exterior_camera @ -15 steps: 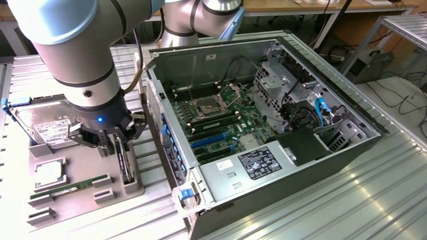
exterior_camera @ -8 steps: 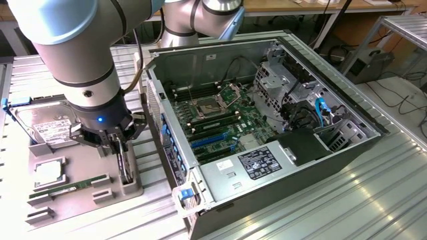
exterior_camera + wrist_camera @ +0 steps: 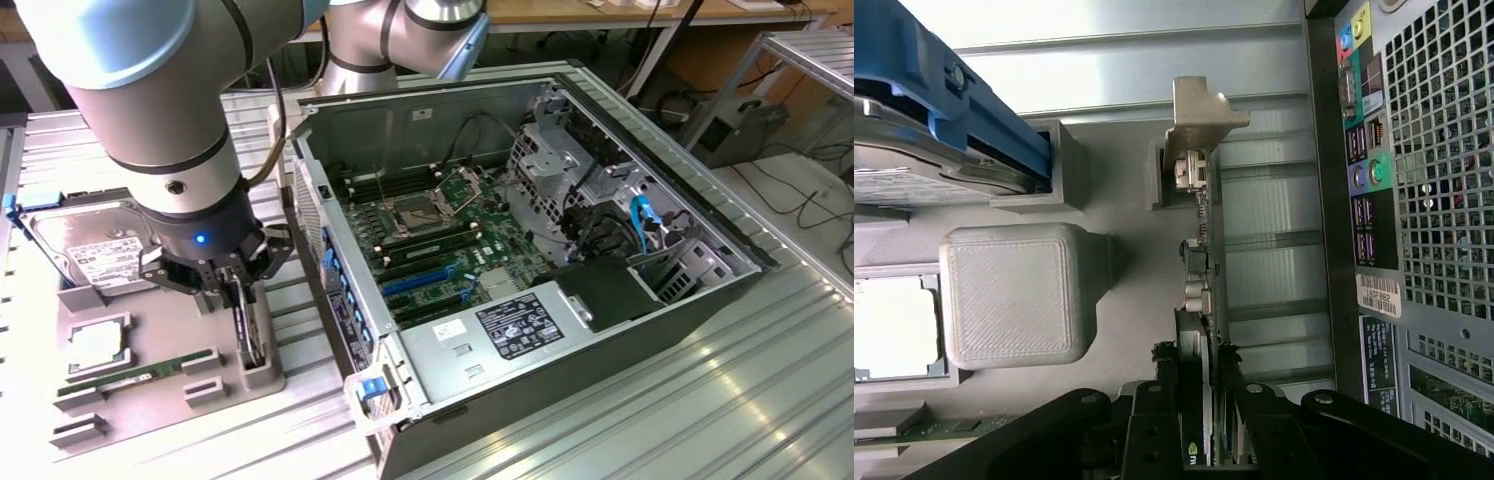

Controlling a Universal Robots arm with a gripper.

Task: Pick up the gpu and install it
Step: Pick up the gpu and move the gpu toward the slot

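Grasp step: my gripper [image 3: 1201,365] is clamped on the upright gpu [image 3: 1203,255] at the tray [image 3: 1124,150] edge beside the case [image 3: 1444,170]. Lifting calls for a straight upward pull.

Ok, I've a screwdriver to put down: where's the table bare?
Bare: the ribbed table on the exterior view's right of the computer case. Crowded: the grey tray, with hard drive, processor, memory stick, gpu and the gripper over it.
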